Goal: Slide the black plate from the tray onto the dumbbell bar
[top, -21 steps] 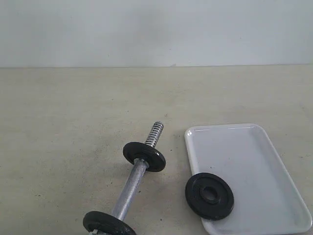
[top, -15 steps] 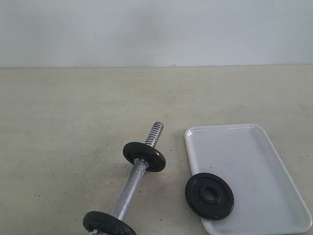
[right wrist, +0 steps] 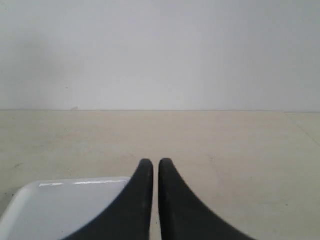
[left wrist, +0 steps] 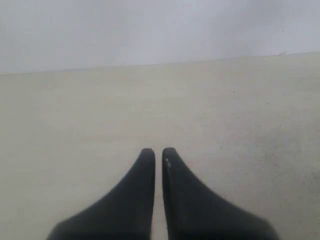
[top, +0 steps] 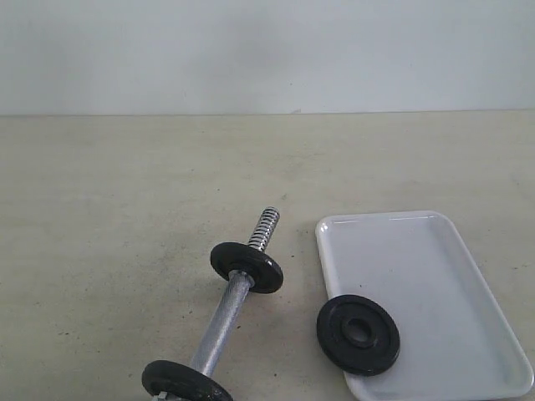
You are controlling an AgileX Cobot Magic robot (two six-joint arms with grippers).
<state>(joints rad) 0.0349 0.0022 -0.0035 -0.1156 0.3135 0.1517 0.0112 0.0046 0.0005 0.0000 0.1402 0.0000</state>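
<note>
Tabletop (top: 125, 209), plate (top: 359, 333) apart from end effectors (left wrist: 154, 150) (right wrist: 151, 161)

Bare table (top: 125, 192) is stretching wide across the far half and the left side, giving open passage, while the dumbbell bar (top: 221, 322) is lying diagonally near the front with 2 mounted discs (top: 247, 266) standing up along it as barriers. Its threaded end (top: 266, 224) is pointing free toward the far side, with only a narrow lane running between it and the white tray (top: 435, 276). The black plate (top: 358, 333) is overhanging the tray's near-left rim, pinching that lane, while the remaining tray floor is lying open.
</note>
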